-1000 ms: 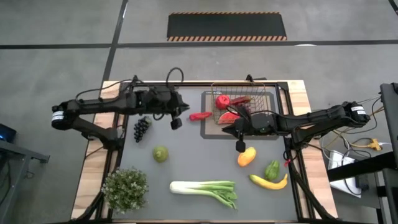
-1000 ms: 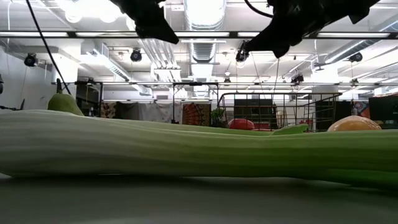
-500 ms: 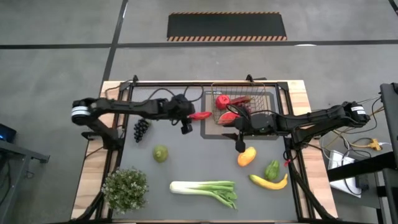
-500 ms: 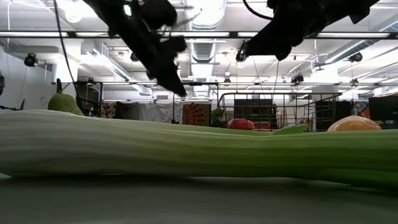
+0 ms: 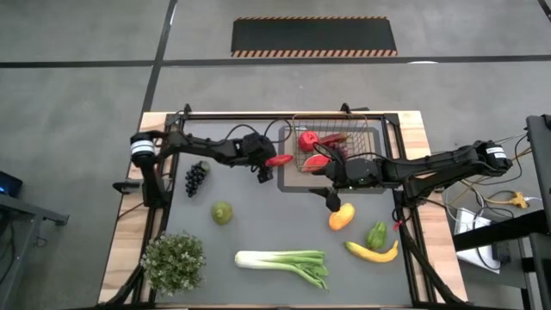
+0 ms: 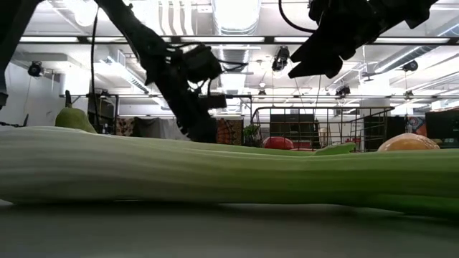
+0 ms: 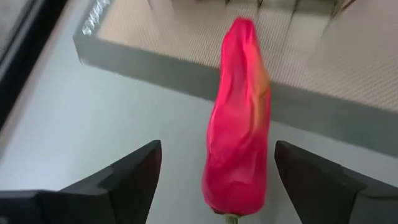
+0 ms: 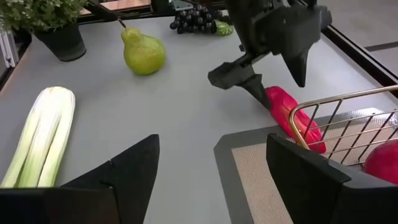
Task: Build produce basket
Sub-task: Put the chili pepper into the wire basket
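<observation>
Left arm has swung in from the table's left side twd the centre and dropped low over the last 1 s, so the left gripper [image 5: 269, 166] now sits right at the red chilli pepper [image 5: 278, 160]; right arm has barely shifted. Basket [image 5: 376, 130] stands at the back centre-right on a grey mat [image 5: 287, 183], w/ a red apple [image 5: 307, 139], another chilli and what looks like a watermelon slice already inside. Leek [image 5: 284, 263] lies along the front edge, banana [image 5: 372, 251] and green pepper [image 5: 376, 233] front-right, mango [image 5: 341, 216] just in front of the mat, pear [image 5: 222, 212] and grapes [image 5: 196, 177] on the left, potted plant [image 5: 174, 261] front-left corner. Loose chilli lies just outside the basket's left wall, tip over the mat's edge. Left wrist view shows both fingers spread wide, 1 each side of the chilli [image 7: 239, 118], not touching it. Right gripper [image 5: 334, 202] hovers well above the mat's front edge, fingers spread, holding nothing. Step in hand, IMO: grasp approach on the loose chilli. Next move calls for closing on its mid-body, lifting clear of the rim, then carrying it over the wall into the basket w/o hitting the right arm close by.
</observation>
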### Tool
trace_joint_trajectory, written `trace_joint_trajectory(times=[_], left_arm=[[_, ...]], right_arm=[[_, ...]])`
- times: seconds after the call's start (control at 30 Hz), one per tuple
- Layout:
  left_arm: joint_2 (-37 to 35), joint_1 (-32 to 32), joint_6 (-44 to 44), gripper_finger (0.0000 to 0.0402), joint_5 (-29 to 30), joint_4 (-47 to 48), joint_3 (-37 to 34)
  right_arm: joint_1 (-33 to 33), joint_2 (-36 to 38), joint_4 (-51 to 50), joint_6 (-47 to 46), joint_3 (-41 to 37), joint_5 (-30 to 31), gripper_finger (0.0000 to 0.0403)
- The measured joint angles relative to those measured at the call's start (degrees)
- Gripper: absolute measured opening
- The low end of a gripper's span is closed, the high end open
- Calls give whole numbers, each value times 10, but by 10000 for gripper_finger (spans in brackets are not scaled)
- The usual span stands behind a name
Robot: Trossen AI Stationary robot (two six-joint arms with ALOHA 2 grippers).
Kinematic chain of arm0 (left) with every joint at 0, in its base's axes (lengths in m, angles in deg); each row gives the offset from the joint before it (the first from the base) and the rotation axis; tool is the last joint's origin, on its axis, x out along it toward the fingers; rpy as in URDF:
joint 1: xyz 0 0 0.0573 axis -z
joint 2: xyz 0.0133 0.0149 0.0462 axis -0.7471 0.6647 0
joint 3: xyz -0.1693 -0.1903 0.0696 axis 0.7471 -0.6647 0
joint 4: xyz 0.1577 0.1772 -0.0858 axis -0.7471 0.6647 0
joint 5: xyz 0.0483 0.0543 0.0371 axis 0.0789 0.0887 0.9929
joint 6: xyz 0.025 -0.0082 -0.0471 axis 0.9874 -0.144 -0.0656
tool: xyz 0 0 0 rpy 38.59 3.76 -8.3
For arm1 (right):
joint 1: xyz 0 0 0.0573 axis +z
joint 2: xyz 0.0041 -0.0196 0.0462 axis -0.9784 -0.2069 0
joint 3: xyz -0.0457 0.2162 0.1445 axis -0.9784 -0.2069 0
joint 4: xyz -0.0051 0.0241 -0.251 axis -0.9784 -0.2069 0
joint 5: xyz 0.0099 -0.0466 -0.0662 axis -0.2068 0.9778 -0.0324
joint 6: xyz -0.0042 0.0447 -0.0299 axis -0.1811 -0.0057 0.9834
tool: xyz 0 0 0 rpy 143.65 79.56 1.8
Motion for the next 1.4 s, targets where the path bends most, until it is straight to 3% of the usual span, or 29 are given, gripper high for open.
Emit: trace_joint_trajectory(times=[0.13, 0.23, 0.53, 0.73, 1.03, 1.23, 1.4], left_arm=[[16, 0, 0, 289, 0, -2, 0], [21, 0, 1, 263, -2, -2, 0], [11, 1, 5, 92, 29, 10, -3], [-38, 2, 5, 89, 39, 29, -7], [-156, 23, -7, 97, 171, 32, -9], [-208, 60, -20, 97, 173, 0, -20], [-246, 108, -7, 96, 137, -126, -70]], right_arm=[[0, 0, 0, 0, -1, 0, 278], [0, 0, 0, 0, -1, 0, 272], [0, 0, 13, 0, -10, 0, 253], [0, 0, 57, 4, -26, 0, 247], [0, 0, 99, 23, -39, 3, 244], [0, 0, 221, 67, -85, 16, 242], [0, 0, 334, 83, -129, 21, 240]])
